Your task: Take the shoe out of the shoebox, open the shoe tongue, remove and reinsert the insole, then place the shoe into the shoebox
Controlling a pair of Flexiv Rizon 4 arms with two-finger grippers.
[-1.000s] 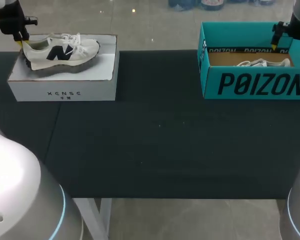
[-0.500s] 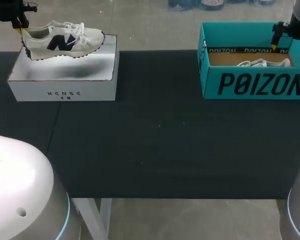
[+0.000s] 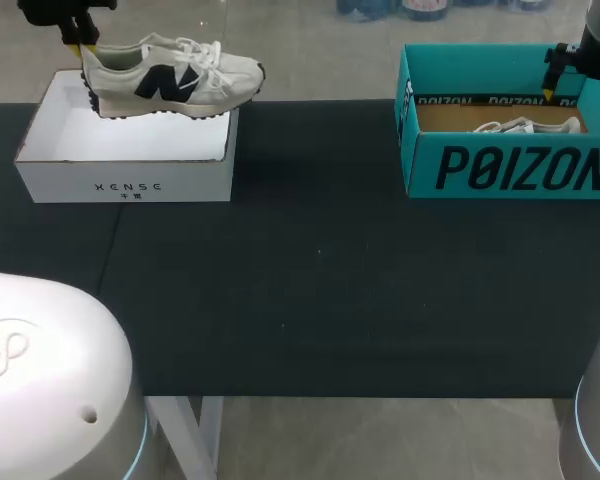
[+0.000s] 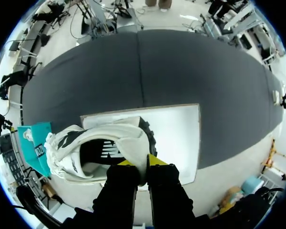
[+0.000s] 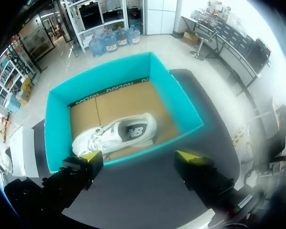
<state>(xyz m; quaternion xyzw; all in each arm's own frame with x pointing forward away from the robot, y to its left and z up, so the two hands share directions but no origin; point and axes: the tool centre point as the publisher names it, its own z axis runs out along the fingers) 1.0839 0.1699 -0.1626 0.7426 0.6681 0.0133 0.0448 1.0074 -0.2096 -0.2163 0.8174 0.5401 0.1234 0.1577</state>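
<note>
My left gripper point(image 4: 142, 161) is clamped on the heel of the white shoe point(image 3: 170, 75), both fingers pinching it. The shoe hangs roughly level in the air, toe towards the right edge, above the far rim of the open white shoebox point(image 3: 70, 175) at the worktop's point(image 3: 320, 280) far left corner. At the far right corner my right gripper point(image 5: 142, 158) hovers over the teal shoebox point(image 5: 55, 138), fingers spread wide and gripping nothing. A second white shoe point(image 5: 115, 135) lies inside that box.

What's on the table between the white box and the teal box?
Nothing; the head view shows only bare table between white box and teal box.
</note>
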